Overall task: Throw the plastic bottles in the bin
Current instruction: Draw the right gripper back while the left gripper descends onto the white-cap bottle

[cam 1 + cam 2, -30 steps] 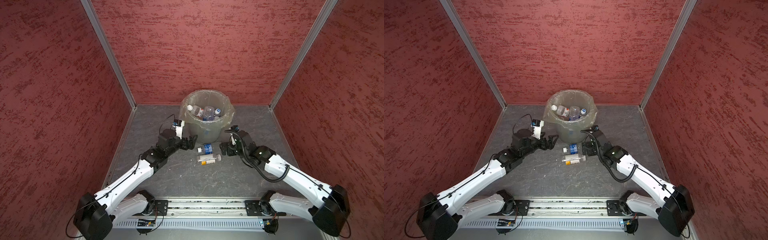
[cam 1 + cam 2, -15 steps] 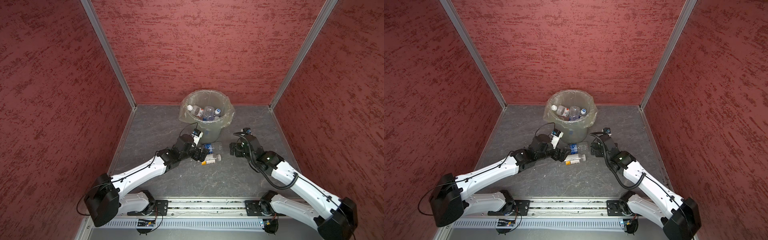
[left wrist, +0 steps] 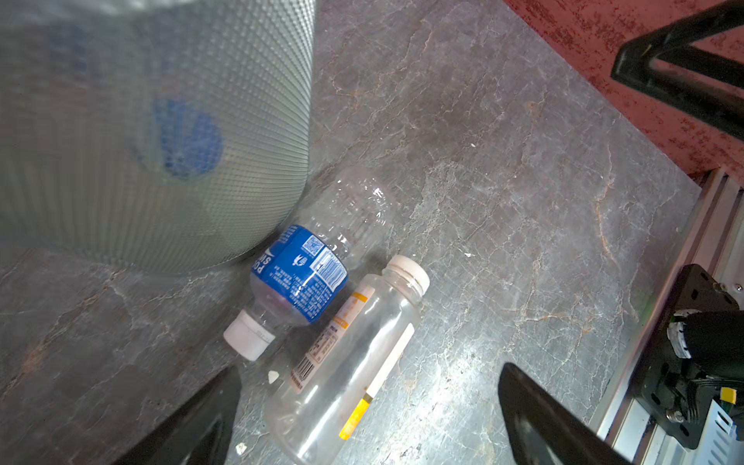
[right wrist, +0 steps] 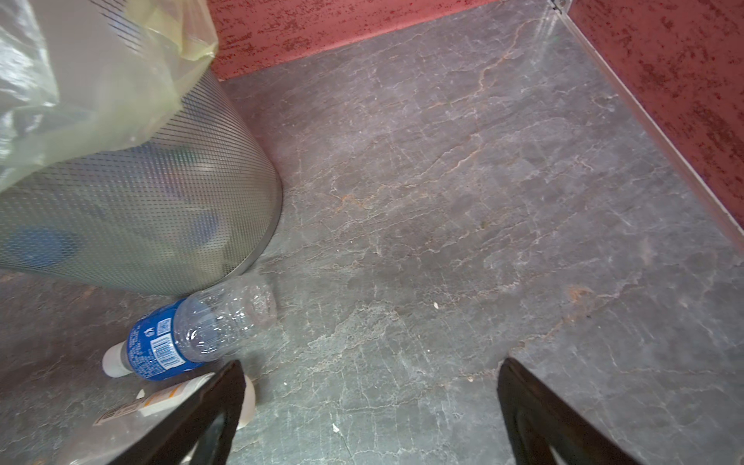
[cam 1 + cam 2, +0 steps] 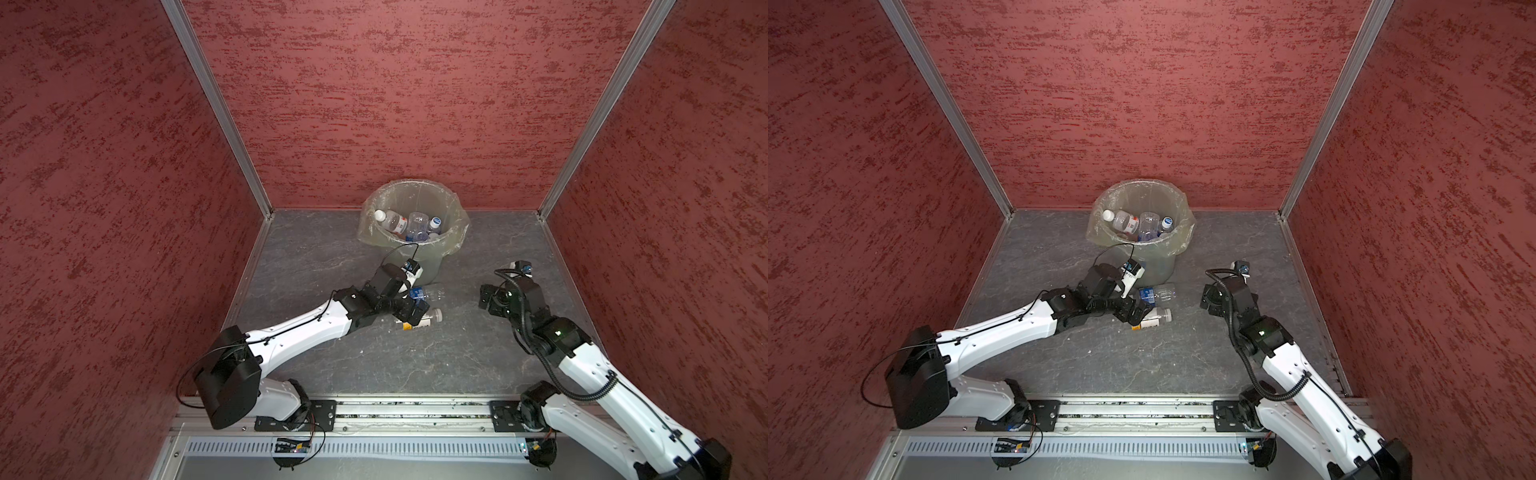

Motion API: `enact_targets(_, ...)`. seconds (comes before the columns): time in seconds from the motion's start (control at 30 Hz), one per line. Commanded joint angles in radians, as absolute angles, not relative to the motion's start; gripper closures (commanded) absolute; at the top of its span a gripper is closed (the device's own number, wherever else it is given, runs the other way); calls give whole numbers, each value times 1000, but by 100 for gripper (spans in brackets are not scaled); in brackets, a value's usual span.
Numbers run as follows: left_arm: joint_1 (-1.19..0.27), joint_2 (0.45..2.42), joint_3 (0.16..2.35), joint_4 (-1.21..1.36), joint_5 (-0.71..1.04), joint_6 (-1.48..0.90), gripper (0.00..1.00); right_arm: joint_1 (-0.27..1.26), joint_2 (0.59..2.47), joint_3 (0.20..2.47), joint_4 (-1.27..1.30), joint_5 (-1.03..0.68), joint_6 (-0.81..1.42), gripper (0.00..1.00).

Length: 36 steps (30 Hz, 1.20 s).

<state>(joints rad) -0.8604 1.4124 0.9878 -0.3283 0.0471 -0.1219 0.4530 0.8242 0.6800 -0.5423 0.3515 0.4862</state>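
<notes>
Two plastic bottles lie below the spread, empty left gripper [image 3: 369,368]: the yellow-labelled bottle [image 3: 350,362] under the gap of its fingers, the blue-labelled bottle [image 3: 300,273] just beyond, by the bin [image 4: 161,209]. The right gripper [image 4: 371,362], also wide open, hovers over bare floor [image 4: 443,201], both bottles beside it. More bottles [image 5: 392,220] fill the bin.

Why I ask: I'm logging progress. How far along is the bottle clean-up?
Done: several bottles lie in the bin. In hand: nothing gripped; the open left end effector hangs over the yellow-labelled bottle; the right end effector is open, empty. Left: that and the blue-labelled bottle, on the floor.
</notes>
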Motion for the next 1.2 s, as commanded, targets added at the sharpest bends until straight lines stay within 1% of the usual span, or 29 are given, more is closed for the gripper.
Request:
enact_targets(0.0,-880,1452,1041,-426,37,-88,0,440,806,666,-510,356,500,1)
enact_targets(0.23,-891,1559,1133,-542,53,-78,2,430,767,656,-504,338,499,1)
enact_targets(0.37,-908,1605,1183,-602,21,-59,3,427,762,655,-500,329,496,1)
enact_targets(0.57,-921,1715,1273,-703,-41,-28,8,424,764,653,-493,316,493,2)
enact_targets(0.73,-925,1794,1326,-767,-51,-6,13,422,755,652,-491,315,493,1)
enact_targets(0.93,-932,1820,1328,-772,-62,0,21,418,752,652,-488,309,491,1)
enact_targets(1.17,-963,1848,1347,-781,-83,15,27,414,758,652,-483,301,488,1)
